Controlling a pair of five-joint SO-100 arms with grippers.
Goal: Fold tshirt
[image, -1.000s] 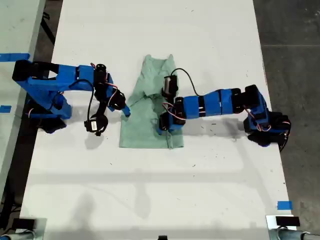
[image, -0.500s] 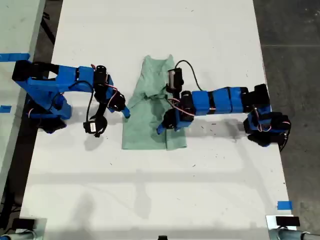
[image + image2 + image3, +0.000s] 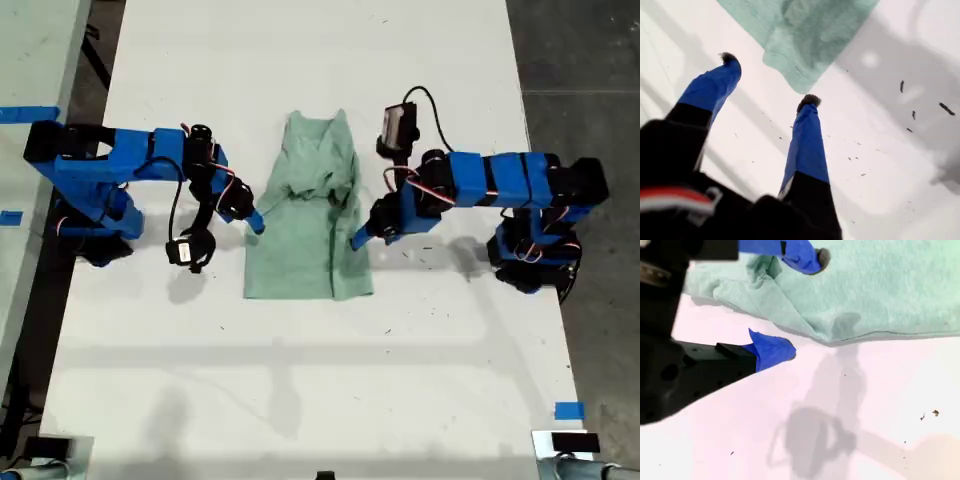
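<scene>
White worktop [image 3: 300, 380] carries both arms. The tshirt [image 3: 300, 240] lies mid-worktop between them, partly folded, bunched near the neck, hem flat. My first gripper [image 3: 770, 80], on the exterior view's right, sits just off a rounded cloth corner, jaws released and empty. My second gripper [image 3: 792, 305], on the exterior view's left, has jaws spread astride the cloth edge, one finger [image 3: 812, 257] over fabric.

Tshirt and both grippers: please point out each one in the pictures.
tshirt [image 3: 300, 245], exterior view, middle of its body.
my first gripper [image 3: 770, 79], first wrist view, midway between its fingers.
my second gripper [image 3: 805, 305], second wrist view, midway between its fingers.
</scene>
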